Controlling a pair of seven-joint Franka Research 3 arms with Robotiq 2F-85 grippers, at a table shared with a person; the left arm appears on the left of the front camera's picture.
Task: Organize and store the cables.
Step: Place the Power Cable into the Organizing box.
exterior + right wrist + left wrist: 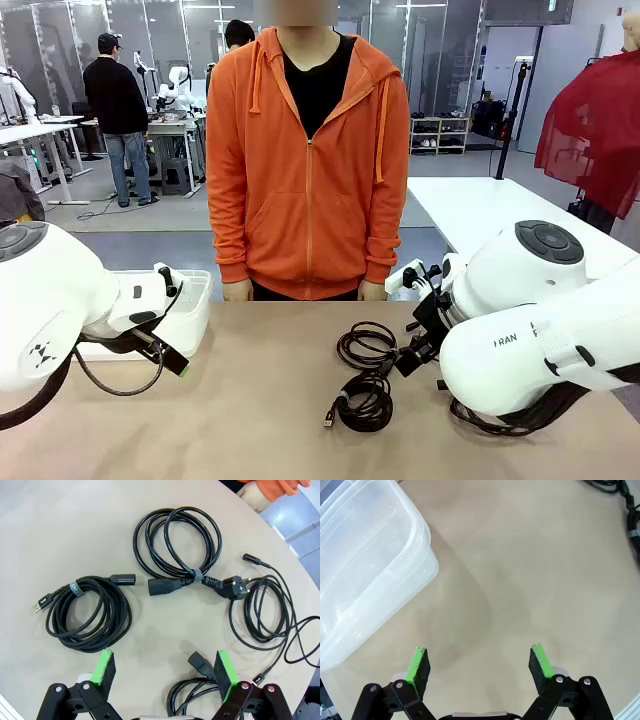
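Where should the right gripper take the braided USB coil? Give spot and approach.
Probably its arc nearest the right gripper, from straight above: the braided USB coil lies flat on the table, strands bunched there, away from the loose plug.

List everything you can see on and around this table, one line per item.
cables: four coiled bundles, black, on the table right of the middle, under the right claw
tub: one, clear plastic, on the table at the robot's left
table: one, tan, between robot and person
person: one, orange hooded jacket, standing at the far side, hands at the table edge
left claw: one, black with green pads, open, over the table beside the tub
right claw: one, black with green pads, open, above the cables
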